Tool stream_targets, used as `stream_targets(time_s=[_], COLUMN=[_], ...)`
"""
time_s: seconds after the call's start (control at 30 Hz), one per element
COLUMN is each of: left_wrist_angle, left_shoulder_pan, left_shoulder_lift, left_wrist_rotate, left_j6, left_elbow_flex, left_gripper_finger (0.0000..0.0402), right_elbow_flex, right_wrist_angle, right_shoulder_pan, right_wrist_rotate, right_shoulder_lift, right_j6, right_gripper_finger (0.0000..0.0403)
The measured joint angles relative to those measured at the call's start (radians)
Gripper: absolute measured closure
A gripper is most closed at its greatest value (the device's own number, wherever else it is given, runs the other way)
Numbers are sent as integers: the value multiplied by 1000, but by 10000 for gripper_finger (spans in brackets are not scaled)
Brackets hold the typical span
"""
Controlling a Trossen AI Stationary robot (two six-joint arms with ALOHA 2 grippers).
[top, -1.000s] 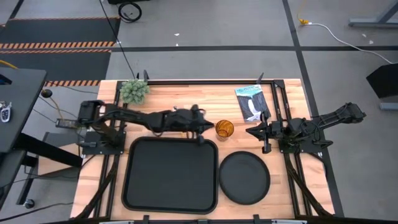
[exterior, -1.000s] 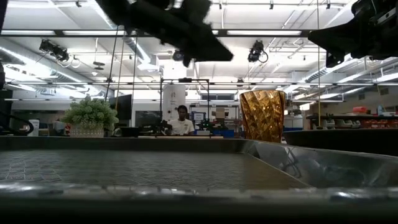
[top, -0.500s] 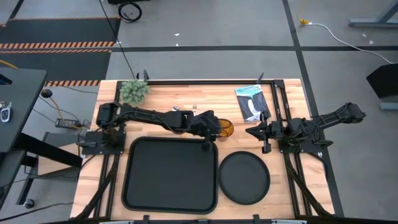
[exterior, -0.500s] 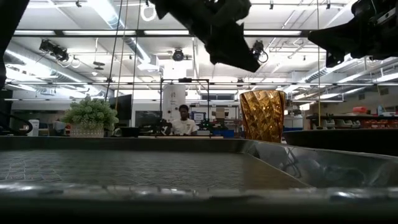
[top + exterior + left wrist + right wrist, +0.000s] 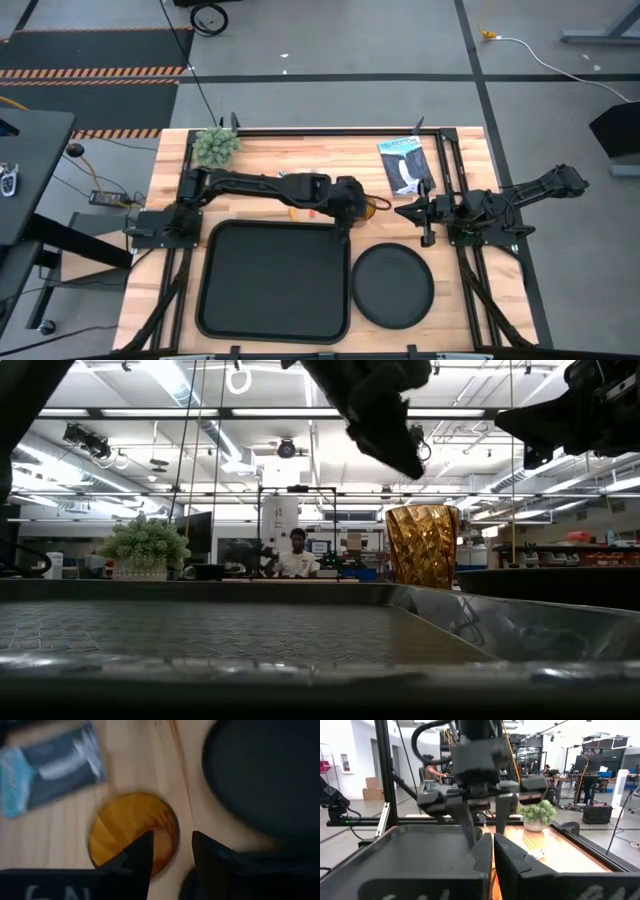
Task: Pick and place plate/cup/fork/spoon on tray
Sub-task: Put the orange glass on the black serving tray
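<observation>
The amber cup stands upright on the wood between the tray's far right corner and my right gripper. My left gripper hangs open just above it, clear of its rim in the low view. In the left wrist view one finger is over the cup's mouth and the other is outside its wall. The round plate lies right of the tray. Under my left arm an orange sliver shows; fork or spoon, I cannot tell. My right gripper waits shut, right of the cup.
A blue-and-white packet lies at the far right of the table, and a small potted plant stands at its far left corner. Black frame rails run along the table's edges. A person sits in the room beyond the table.
My left gripper has swung toward the table's right edge, from over the tray's far edge to a place above the cup. The cup, the plate and the tray have stayed where they were.
</observation>
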Motion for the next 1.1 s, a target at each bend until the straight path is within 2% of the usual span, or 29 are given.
stream_targets(time_s=[0.2, 0.33, 0.83, 1.1], left_wrist_angle=[-94, -93, -98, -103], left_shoulder_pan=[0, -3, -5, -4], left_shoulder_lift=[48, 53, 92, 92], left_wrist_rotate=[-7, -46, -89, -88], left_j6=[56, 89, 167, 170], left_elbow_flex=[55, 55, 53, 53], left_gripper_finger=[260, 260, 261, 299], right_elbow_flex=[0, 0, 0, 0], right_wrist_angle=[0, 1, 18, 19], right_shoulder_pan=[0, 0, 0, 0], right_wrist_rotate=[0, 0, 0, 0], right_shoulder_lift=[0, 0, 0, 0], right_j6=[0, 0, 0, 0], right_gripper_finger=[380, 380, 380, 380])
